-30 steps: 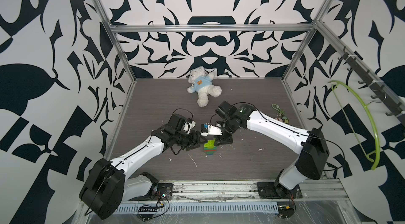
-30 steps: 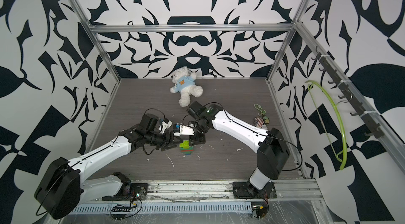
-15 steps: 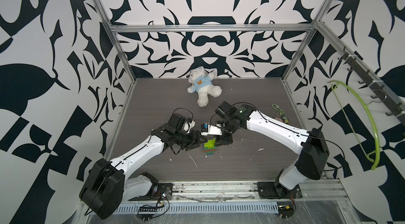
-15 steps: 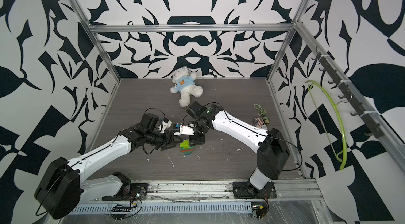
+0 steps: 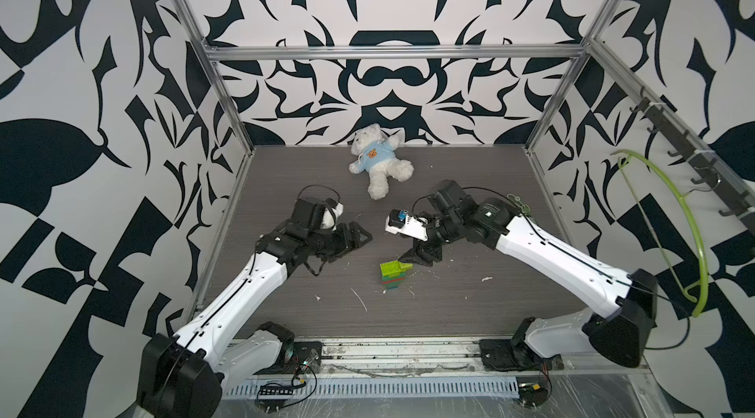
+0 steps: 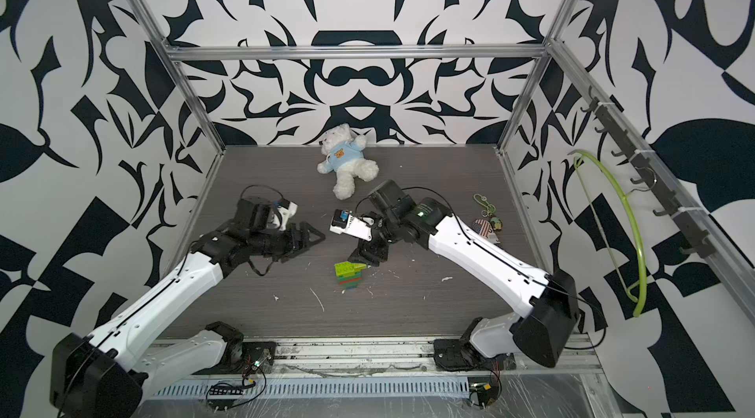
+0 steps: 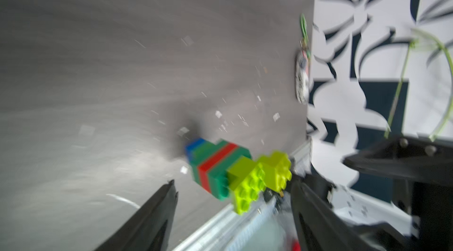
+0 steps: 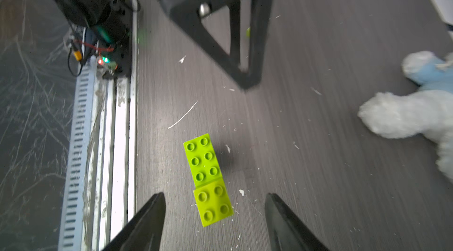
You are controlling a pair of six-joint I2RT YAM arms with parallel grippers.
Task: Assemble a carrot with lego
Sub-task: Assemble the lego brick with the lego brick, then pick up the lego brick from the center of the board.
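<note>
The carrot (image 5: 394,273) stands free mid-surface (image 5: 470,314), lime top uppermost, with open room toward 6 o'clock. The left hand (image 5: 357,238) is at its 10 o'clock and the right hand (image 5: 423,260) just beside at 1 o'clock. Both are spread apart and empty. A second ago both were pressed against it.

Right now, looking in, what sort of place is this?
Most likely a robot lab test cell: a left arm and right arm mounted on a metal rail, black-and-white patterned walls on an aluminium frame, and a lego carrot on the tabletop.
</note>
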